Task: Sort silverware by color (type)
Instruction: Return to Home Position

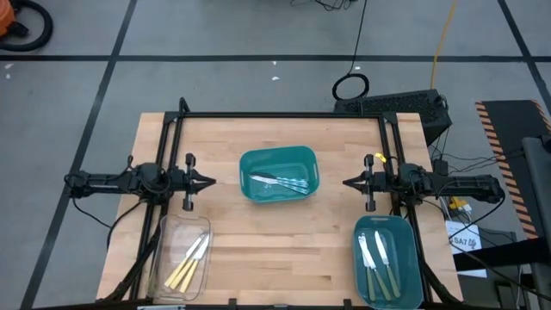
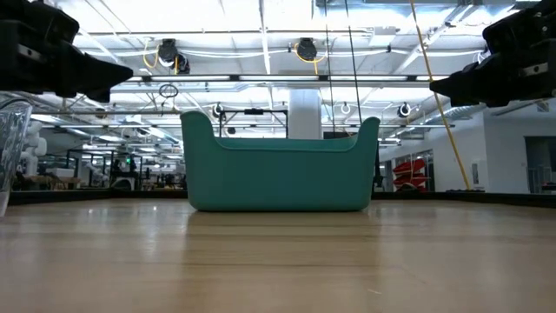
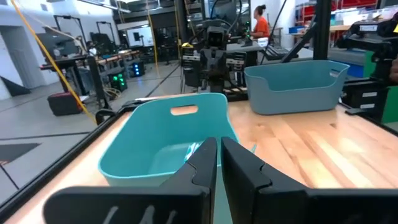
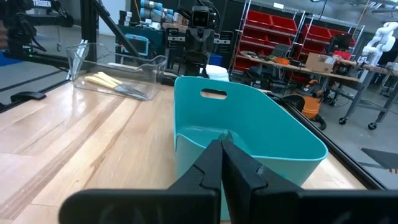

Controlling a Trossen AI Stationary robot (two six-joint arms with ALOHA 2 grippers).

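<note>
A teal bin (image 1: 278, 172) stands at the table's middle with a few silverware pieces (image 1: 280, 182) with teal-and-white patterned handles lying on its floor. At the near left, a clear bin (image 1: 179, 258) holds pale yellow-handled pieces (image 1: 188, 263). A second teal bin (image 1: 387, 261) at the near right holds green-handled pieces (image 1: 379, 263). My left gripper (image 1: 209, 182) hovers level, left of the middle bin, pointing at it, shut and with nothing in it. My right gripper (image 1: 348, 182) mirrors it on the right side, also shut and holding nothing. Both hang above the tabletop in the low view.
Black frame rails (image 1: 284, 114) run along the table's far edge and down both sides by the arm bases. Bare wood (image 1: 284, 250) lies between the two near bins. A person in orange (image 3: 260, 22) stands far off in the room.
</note>
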